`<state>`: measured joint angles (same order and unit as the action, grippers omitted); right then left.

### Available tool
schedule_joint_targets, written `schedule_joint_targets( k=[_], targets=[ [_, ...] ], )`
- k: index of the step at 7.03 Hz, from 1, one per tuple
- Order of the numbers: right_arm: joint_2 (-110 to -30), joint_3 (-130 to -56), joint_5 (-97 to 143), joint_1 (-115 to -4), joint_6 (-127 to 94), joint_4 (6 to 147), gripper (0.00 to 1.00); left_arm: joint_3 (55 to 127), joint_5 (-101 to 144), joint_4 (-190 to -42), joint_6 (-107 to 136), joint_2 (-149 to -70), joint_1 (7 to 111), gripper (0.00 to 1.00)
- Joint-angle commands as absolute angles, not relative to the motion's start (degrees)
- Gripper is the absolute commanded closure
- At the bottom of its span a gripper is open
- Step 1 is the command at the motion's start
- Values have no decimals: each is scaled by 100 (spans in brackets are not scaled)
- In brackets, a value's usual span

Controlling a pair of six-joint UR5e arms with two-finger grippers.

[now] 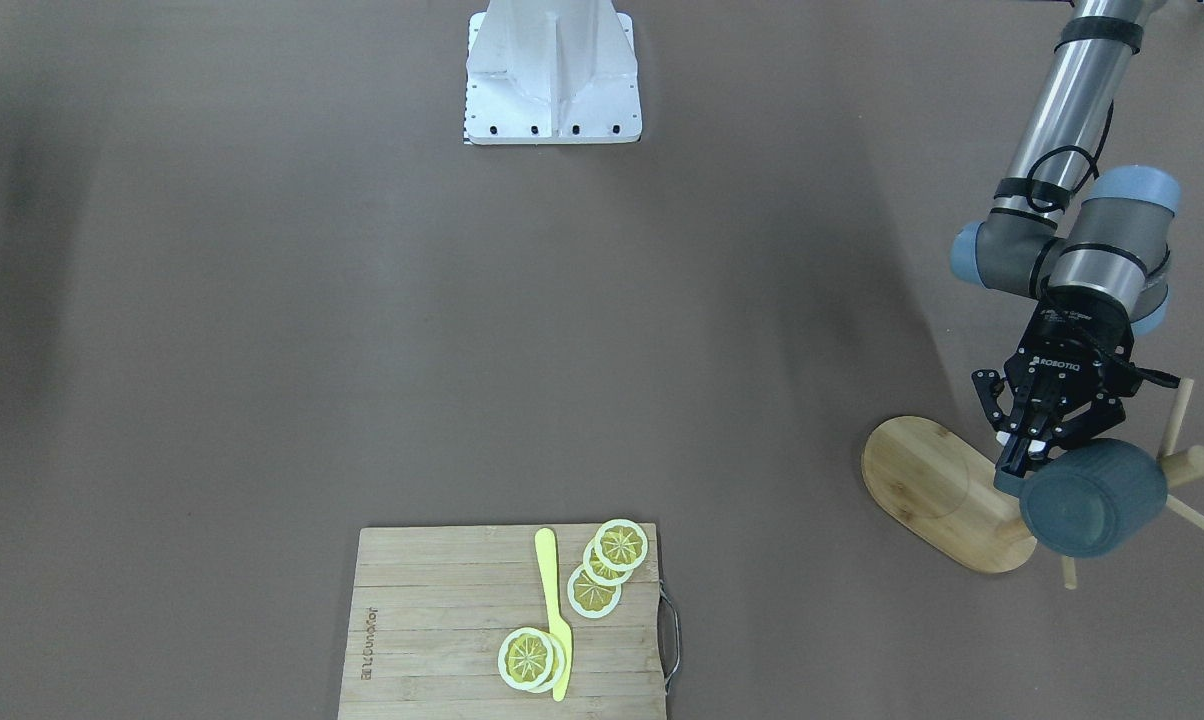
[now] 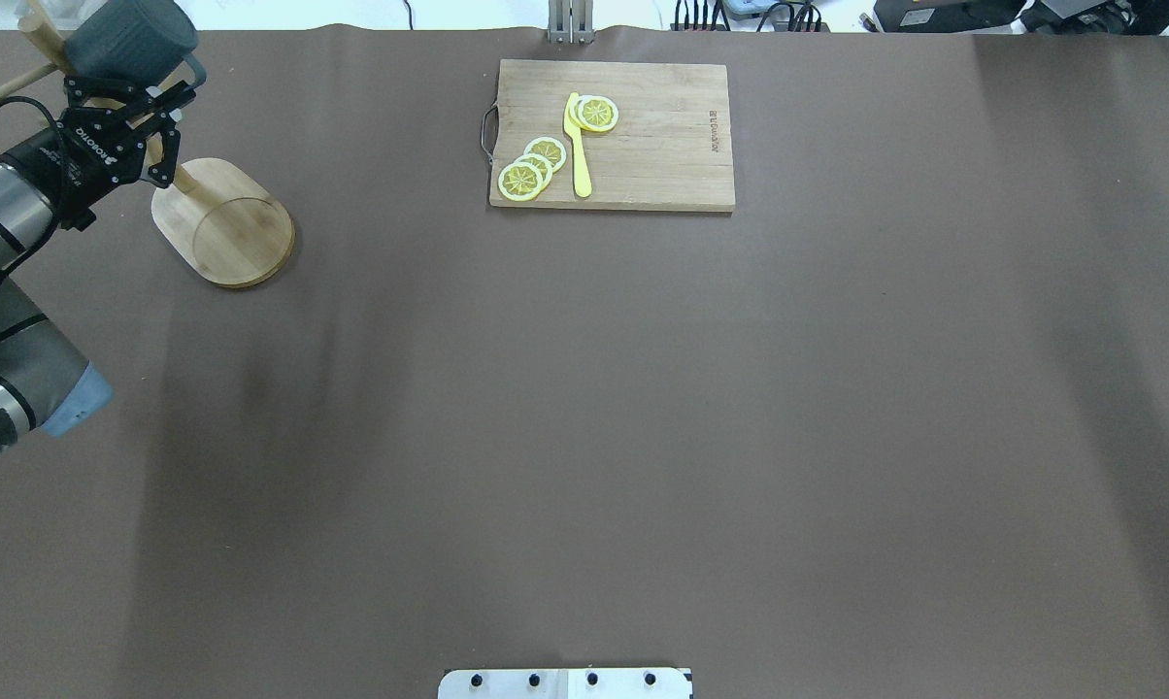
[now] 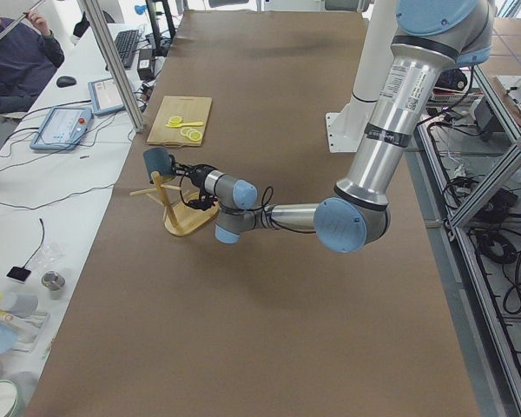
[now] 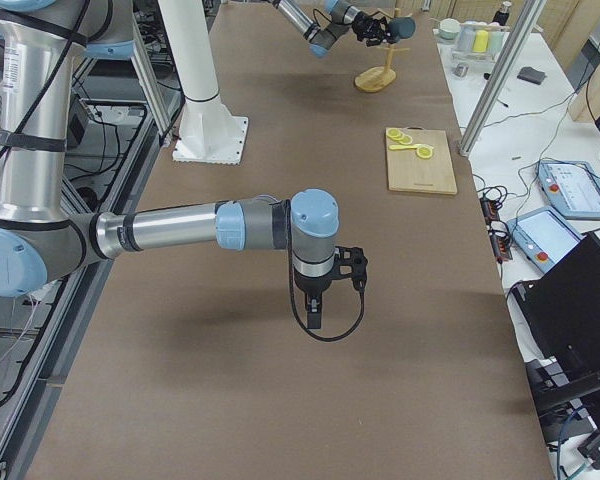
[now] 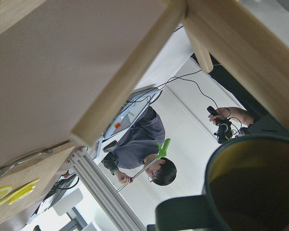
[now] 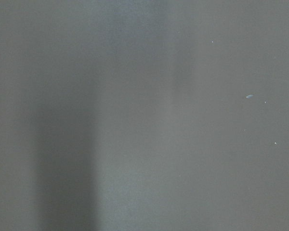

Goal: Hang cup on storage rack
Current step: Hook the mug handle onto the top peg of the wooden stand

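Wide brown desk (image 2: 584,437), matte cover. At its far-left corner, seen from the robot, stands the bamboo storage rack (image 1: 937,490) w/ flat oval base, round post & thin dowel pegs (image 1: 1177,415). Left hand (image 1: 1024,456) is clenched on the dusty blue-grey ribbed cup (image 1: 1097,500) by its handle. It holds the cup upside down, off the desk, up by the post top among the pegs. Can't tell if the handle sits over a peg. Right hand (image 4: 315,312) hangs low over bare desk, well apart; released or clenched, can't tell. Opposite the robot lies a slatted bamboo cutting board (image 1: 432,620) w/ lemon slices (image 1: 622,545) & a yellow plastic knife (image 1: 552,610).
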<state>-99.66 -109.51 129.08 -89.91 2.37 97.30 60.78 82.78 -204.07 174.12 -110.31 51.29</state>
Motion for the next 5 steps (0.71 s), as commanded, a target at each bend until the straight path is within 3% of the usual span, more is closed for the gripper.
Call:
schedule_joint_targets(
  k=[1,3,4,5],
  targets=[
    [-9967,-10951,12911,-8991,237,9729,0,6038,8253,-20417,17402,-11021,5098,100],
    [-9967,-10942,12902,-8991,237,9729,0,6021,8253,-20417,17385,-11030,5089,100],
    [-9967,-10942,12911,-8991,237,9729,0,6012,8253,-20417,17359,-11030,5089,81],
    [-9967,-10934,12911,-8991,237,9729,0,6020,8253,-20417,17358,-11030,5080,5]
  ],
)
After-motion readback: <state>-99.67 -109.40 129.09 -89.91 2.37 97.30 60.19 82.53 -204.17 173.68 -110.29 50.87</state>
